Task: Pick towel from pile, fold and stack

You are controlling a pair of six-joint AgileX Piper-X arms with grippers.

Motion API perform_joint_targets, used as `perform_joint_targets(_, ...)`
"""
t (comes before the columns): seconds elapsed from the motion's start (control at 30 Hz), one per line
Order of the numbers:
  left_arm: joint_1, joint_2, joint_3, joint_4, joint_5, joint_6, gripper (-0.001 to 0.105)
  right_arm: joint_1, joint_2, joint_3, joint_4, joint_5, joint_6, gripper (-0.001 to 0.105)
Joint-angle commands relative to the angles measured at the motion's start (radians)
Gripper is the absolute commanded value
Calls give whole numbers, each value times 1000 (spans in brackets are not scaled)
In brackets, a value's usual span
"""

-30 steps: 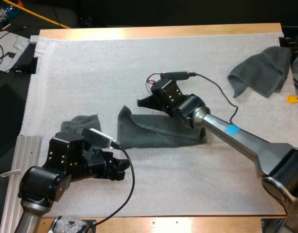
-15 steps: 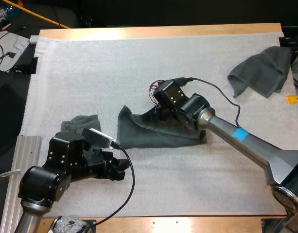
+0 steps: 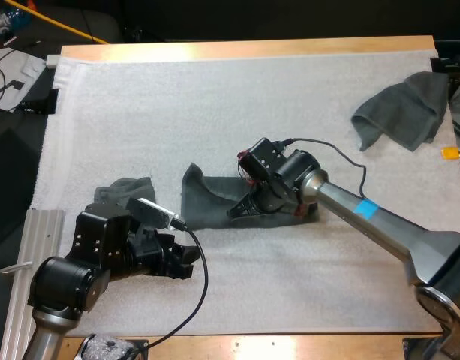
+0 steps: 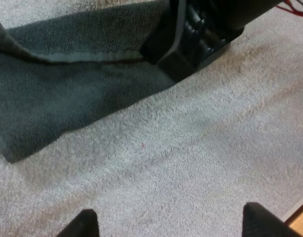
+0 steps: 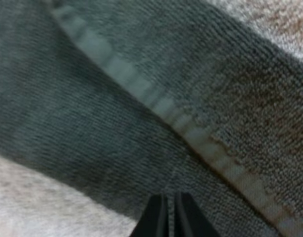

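Right fingers (image 5: pixel 157 217) are closed on nothing over the middle towel (image 3: pixel 207 204) at its near edge; left fingers (image 4: pixel 86 223) gape wide, hovering low over the mat (image 3: pixel 214 112).

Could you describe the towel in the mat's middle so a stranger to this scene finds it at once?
Start from the white mat. Near its middle lies a dark grey-green towel, spread as a long, mostly flat strip, with the right gripper on it. The far-right towel and the towel by the left arm are crumpled heaps.
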Motion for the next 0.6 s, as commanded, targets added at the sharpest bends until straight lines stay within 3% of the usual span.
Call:
perform_joint_targets(0.0,-5,-4,-4,-10,3,-4,58,-2,33,12,-7,13,4,0)
perform_joint_targets(0.57,-3,-1,-5,1,7,-1,58,-7,132,-2,-133,74,61,0)
